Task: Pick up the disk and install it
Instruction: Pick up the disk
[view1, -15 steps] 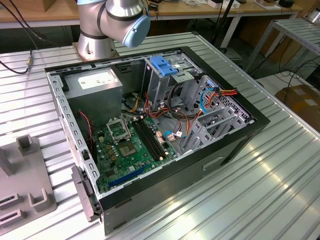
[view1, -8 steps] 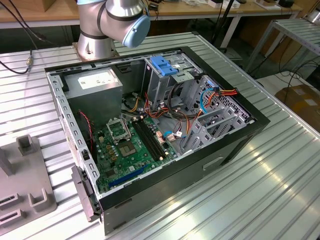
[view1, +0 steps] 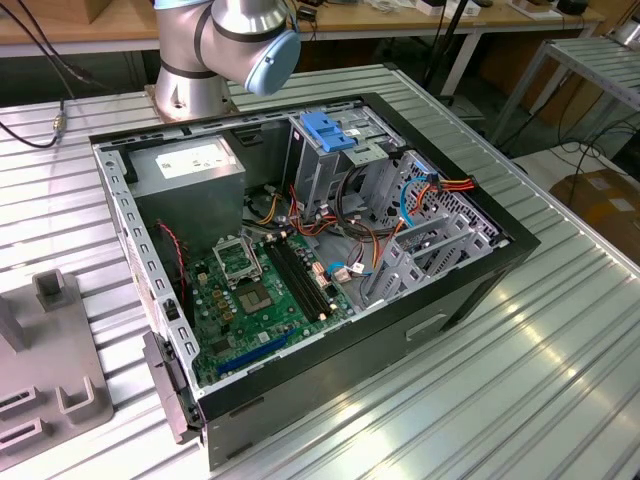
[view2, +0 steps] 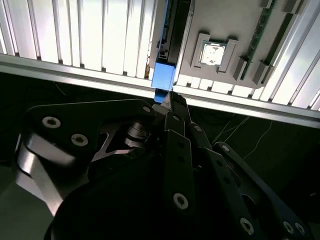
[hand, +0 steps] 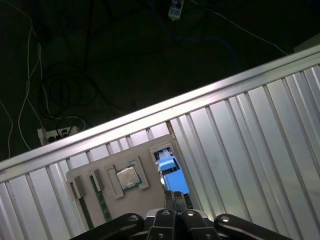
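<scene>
In both wrist views my gripper (view2: 169, 98) (hand: 175, 196) is shut above the disk (view2: 169, 35) (hand: 170, 172). The disk stands edge-on below the fingers, dark grey with a bright blue rail at one end. It is on a grey fixture plate (view2: 235, 20) (hand: 82, 177) on the ribbed metal table (hand: 250, 140), in the plate's narrow slot. In the exterior view the open computer case (view1: 400, 340) lies on the table, and the arm's base joints (view1: 215, 45) stand behind it.
The plate also holds a processor chip (view2: 212, 52) (hand: 127, 177) and a memory stick (view2: 260, 30) (hand: 102, 207). Inside the case are a motherboard (view1: 260, 290), a power supply (view1: 190, 175), cables and a tall metal cage with a blue latch (view1: 328, 130). Beyond the table edge the floor is dark with cables.
</scene>
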